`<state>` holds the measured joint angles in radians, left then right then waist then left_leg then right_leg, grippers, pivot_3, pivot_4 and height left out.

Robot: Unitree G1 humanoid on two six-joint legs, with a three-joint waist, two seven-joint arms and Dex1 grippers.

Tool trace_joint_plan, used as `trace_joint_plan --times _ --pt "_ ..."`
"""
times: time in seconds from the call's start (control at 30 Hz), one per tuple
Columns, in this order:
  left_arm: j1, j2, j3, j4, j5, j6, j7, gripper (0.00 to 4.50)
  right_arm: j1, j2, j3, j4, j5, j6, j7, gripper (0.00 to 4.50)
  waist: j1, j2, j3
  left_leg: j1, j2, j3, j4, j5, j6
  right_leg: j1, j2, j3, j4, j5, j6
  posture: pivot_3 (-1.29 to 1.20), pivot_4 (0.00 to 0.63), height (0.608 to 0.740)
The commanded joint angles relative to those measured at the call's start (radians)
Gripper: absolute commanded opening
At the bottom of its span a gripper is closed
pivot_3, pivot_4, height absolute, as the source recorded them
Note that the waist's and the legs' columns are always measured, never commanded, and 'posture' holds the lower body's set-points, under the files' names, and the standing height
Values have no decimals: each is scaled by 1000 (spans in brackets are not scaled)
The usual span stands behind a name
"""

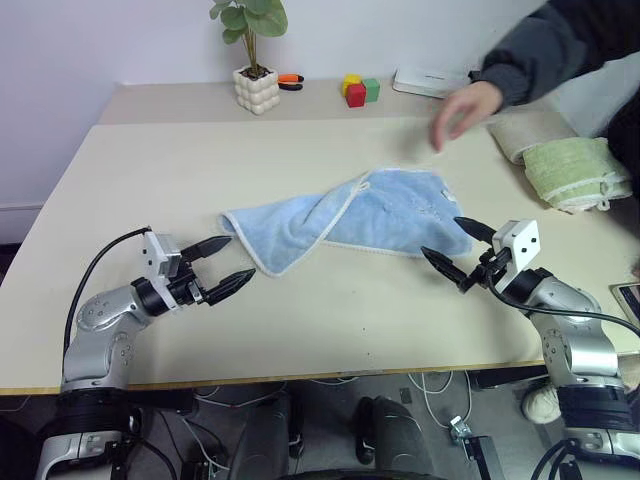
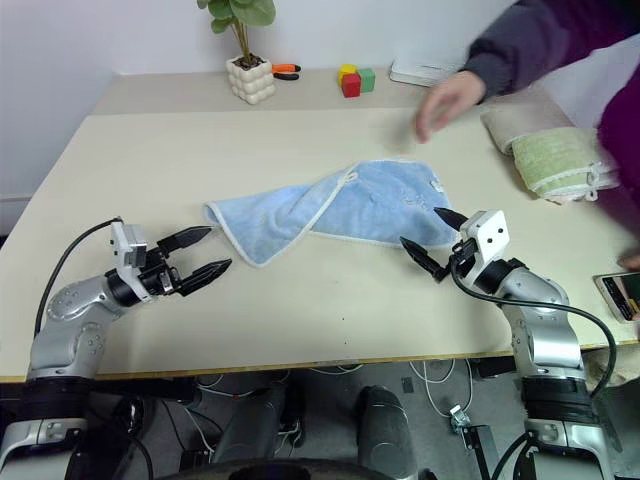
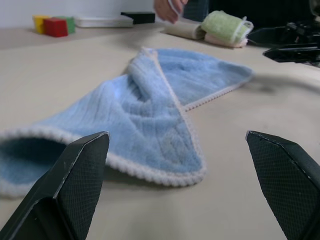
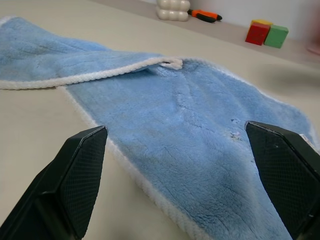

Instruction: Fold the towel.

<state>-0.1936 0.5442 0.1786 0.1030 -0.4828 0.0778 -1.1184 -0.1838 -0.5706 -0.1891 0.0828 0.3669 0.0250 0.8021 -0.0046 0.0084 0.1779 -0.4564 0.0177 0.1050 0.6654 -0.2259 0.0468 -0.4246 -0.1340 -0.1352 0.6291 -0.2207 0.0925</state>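
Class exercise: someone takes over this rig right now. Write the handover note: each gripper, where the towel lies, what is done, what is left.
Left gripper: open, holding nothing, just short of the towel's left end.
Right gripper: open, holding nothing, at the towel's right end.
Light blue towel: lies crumpled on the table between the two grippers, one part flopped loosely over the other, not a neat fold.
A person's hand hovers above the table's far right, near the folded green towel and the beige rolled towel.
Done: nothing yet.
Left: grasp, flatten and fold the towel.
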Motion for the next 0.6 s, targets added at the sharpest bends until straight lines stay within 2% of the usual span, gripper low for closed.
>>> trace_joint_plan --times 0.03,0.2,0.43,0.6 --pt "-45 18 -32 -20 37 -40 -14 4475 -4 2 -20 -40 4 -14 -14 4500 1 0 0 0 0 0 0 0 0 0 0 0 0 0 0 0 150 740" --pt "-95 54 -83 -14 116 -105 -36 4475 -23 33 -5 -24 -7 -38 -42 4500 3 0 0 0 0 0 0 0 0 0 0 0 0 0 0 0 150 740" --pt "-161 117 -140 106 215 -177 -66 4475 -59 100 45 -42 -41 -55 -90 4500 9 0 0 0 0 1 0 0 0 0 0 0 0 0 0 0 150 740" --pt "-194 61 -172 128 192 -110 -44 4475 -74 171 92 -94 -46 -51 -117 4500 15 0 0 0 0 1 0 0 0 -1 1 0 0 0 0 0 150 740"
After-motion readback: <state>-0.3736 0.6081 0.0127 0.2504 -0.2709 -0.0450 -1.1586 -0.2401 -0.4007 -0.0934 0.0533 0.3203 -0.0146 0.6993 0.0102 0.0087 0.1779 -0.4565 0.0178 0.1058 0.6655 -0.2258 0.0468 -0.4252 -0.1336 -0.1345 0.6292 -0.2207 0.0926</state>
